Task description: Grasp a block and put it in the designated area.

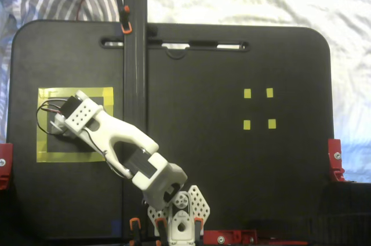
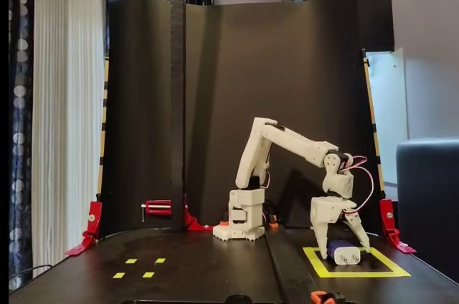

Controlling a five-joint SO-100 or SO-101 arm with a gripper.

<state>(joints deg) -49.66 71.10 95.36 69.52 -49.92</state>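
Black table (image 1: 191,159) lies bare between the designated area (image 1: 43,127) and four small yellow squares (image 1: 258,108); only the vertical black post (image 1: 134,54) stands beside the area

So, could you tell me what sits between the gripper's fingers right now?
In a fixed view, the block sits between the open fingers, on the designated area.
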